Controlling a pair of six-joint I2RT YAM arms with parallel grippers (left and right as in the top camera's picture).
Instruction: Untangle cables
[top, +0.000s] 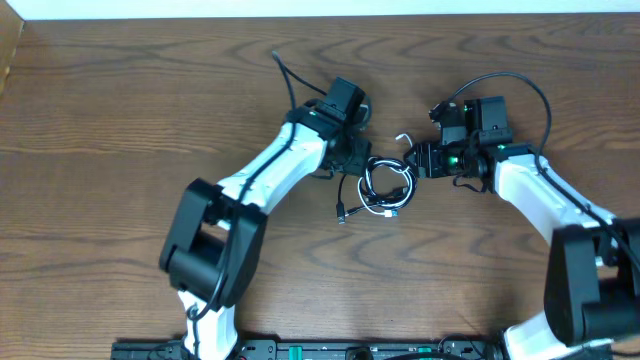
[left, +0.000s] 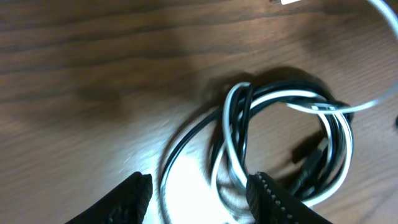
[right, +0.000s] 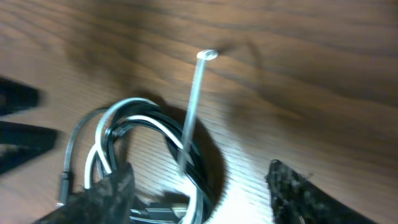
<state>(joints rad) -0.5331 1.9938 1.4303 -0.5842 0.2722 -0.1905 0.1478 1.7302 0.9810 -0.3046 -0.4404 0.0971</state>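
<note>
Evidently this was the approach step: both grippers hung at the tangled coil, neither gripping it.

The left arm reached in bent at the elbow, and the left gripper (left: 200, 183) pointed down at the coil's left edge, fingers apart, with black and white strands lying between them. The black cable (left: 186, 134) and white cable (left: 283, 96) lay wound together in one small coil mid-table (top: 120, 120), between the two grippers, a black plug end trailing toward the near side. The right gripper (right: 200, 169) came in from the coil's right, fingers also spread wide over part of the loop. The next move likely called for each gripper to pinch one colour only, then draw apart.
</note>
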